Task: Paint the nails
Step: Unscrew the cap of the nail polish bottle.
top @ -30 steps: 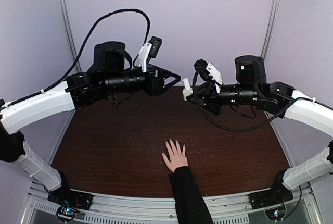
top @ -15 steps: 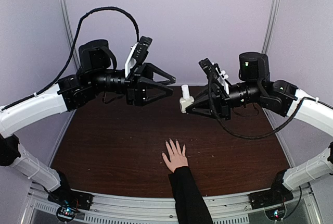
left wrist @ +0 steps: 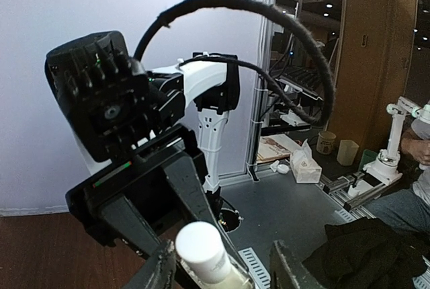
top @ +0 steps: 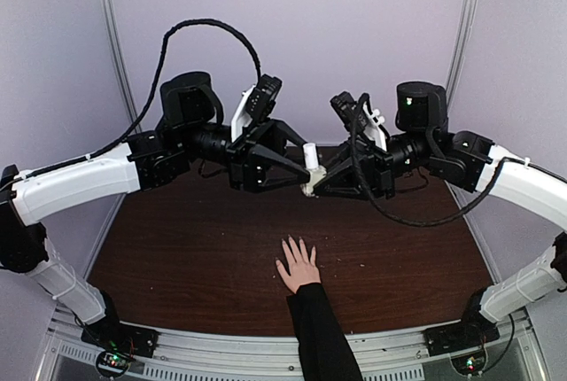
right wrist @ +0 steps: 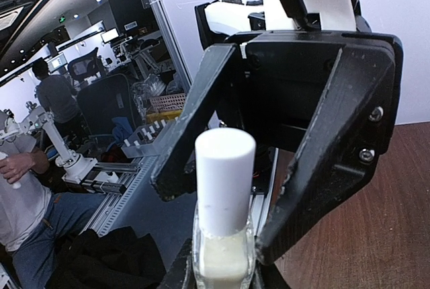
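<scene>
A light-skinned hand in a black sleeve lies flat on the brown table, fingers spread; the nails are too small to make out. High above it, my right gripper is shut on the glass body of a small clear bottle and holds it upright. The bottle's white cap stands between the fingers of my left gripper. That gripper is open: one finger sits close against the cap, the other stands well apart.
The dark brown table is walled by pale panels at the back and sides. A black cable loops over the left arm. Both arms meet above the table's far middle, well above the hand.
The left arm swung right and brought its open fingers around the bottle's cap. The right gripper shifted slightly left with the bottle. The hand stayed still.
</scene>
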Robot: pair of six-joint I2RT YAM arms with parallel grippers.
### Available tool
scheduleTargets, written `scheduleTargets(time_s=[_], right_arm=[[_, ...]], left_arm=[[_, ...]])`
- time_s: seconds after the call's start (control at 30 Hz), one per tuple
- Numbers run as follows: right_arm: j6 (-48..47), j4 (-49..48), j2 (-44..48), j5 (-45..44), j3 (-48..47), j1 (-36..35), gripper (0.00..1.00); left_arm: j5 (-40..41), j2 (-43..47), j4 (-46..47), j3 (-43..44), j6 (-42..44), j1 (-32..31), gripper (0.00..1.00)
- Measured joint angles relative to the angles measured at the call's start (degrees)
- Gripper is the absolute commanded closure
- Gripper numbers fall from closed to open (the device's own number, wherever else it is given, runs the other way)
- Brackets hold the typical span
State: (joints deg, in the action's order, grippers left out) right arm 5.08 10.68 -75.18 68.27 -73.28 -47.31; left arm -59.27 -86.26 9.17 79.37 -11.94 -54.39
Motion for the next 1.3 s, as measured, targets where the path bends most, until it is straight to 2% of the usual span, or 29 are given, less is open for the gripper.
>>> scheduleTargets(time_s=[0.27,0.73,1.03,1.3], right_arm=[[0.9,-0.2,-0.4,2.4,-0.1,-0.2,1.00],[0.9,-0.2,-1.1,4.0,-0.7,-0.7,1.00],[-2.5,4.0,-1.2,3.1,-2.3,-0.7,1.00],[-9.9,12.1,-0.9,-5.8,-4.3,-0.5,1.00]], left_arm=[[-2.6,-1.0,5.0,0.5,-2.3,0.0,0.59],[-4.1,-1.9,10.9,0.7,-6.8,0.0,0.85],[-4.5,-1.8,10.2,0.7,-7.5,0.0,1.00],[3.3,-0.1,1.1,0.7,-2.0,0.2,1.00]])
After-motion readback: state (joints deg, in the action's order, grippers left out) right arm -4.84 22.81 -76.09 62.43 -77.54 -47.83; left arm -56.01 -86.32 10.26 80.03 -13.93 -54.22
